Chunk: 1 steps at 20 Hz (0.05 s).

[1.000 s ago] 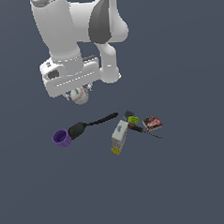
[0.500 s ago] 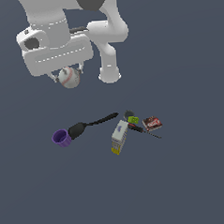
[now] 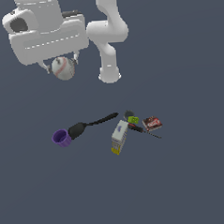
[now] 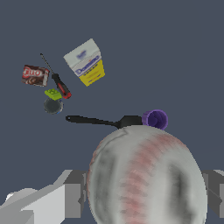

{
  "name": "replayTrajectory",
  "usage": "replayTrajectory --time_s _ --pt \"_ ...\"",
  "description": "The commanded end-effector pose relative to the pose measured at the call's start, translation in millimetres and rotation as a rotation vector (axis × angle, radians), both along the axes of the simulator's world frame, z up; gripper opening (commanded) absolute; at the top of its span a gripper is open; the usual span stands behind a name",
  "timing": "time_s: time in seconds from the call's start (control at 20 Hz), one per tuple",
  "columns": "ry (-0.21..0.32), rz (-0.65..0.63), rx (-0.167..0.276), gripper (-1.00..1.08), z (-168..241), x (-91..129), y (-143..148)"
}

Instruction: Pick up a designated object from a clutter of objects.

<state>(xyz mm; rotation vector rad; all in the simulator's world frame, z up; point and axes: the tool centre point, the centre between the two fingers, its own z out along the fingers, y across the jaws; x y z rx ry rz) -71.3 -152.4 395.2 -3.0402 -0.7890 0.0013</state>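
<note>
My gripper point(image 3: 62, 66) is shut on the white baseball point(image 3: 63, 67) with red stitching and holds it high above the floor, toward the exterior view's left. In the wrist view the baseball point(image 4: 146, 177) fills the foreground between the fingers point(image 4: 72, 192). Far below lies the clutter: a purple cup point(image 3: 62, 137), a black long-handled spatula point(image 3: 89, 125), a white-and-yellow box point(image 3: 118, 137), a red-brown packet point(image 3: 152, 124), a small green block point(image 3: 133, 120) and a thin black-red tool point(image 3: 142, 130).
The arm's white base point(image 3: 110, 75) stands behind the clutter. A small dark round item point(image 4: 52, 105) lies beside the green block point(image 4: 53, 93). The floor is plain dark grey.
My gripper has risen with the baseball and moved toward the exterior view's left and the camera. The clutter has not moved.
</note>
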Motion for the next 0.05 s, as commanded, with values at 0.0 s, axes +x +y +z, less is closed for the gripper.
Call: replayTrajectory --time_s 0.0 --pt "-0.001 0.0 0.0 -1.0 3.2 0.3 -0.5"
